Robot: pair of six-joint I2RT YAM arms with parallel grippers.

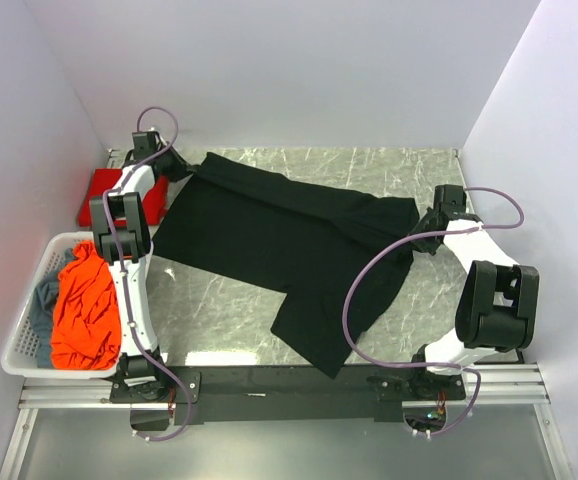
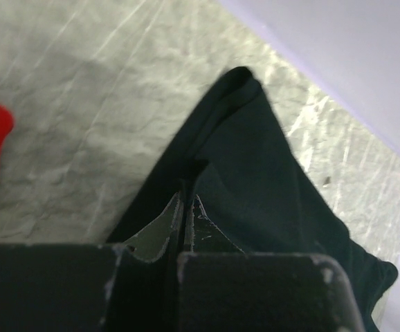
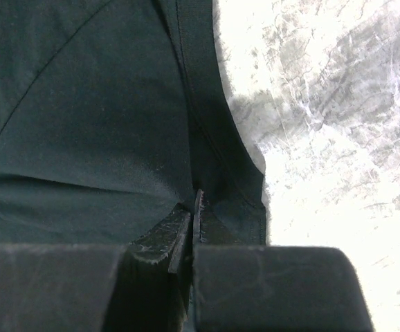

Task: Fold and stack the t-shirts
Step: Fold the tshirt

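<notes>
At the near left of the marble table (image 1: 424, 300), beside the left arm's base, stands a white perforated basket (image 1: 14, 352). An orange-red t-shirt (image 1: 87, 305) is heaped in it and spills over a grey-blue t-shirt (image 1: 41, 298), of which only a strip shows along the basket's left side. Past the basket, the large black t-shirt (image 1: 279, 250) lies spread across the middle of the table. One part reaches toward the near edge between the two arms, and the rest runs on a slant from the far left to the right. The right gripper (image 3: 194, 207) sits at the shirt's right-hand end, about halfway back on the table. Its wrist view shows the two fingers pressed together on a stitched edge of the black cloth, with no gap between them, and bare marble lies just right of that edge. Farther back, at the far left corner of the shirt, the left gripper (image 2: 188, 200) is likewise clamped tight on a thin fold of the black cloth, which rises to a peak beyond the fingertips and looks drawn up off the marble there. Left of that arm, between the basket's far end and the back wall, a bright red t-shirt (image 1: 99, 190) lies on the table, apart from the black one.
</notes>
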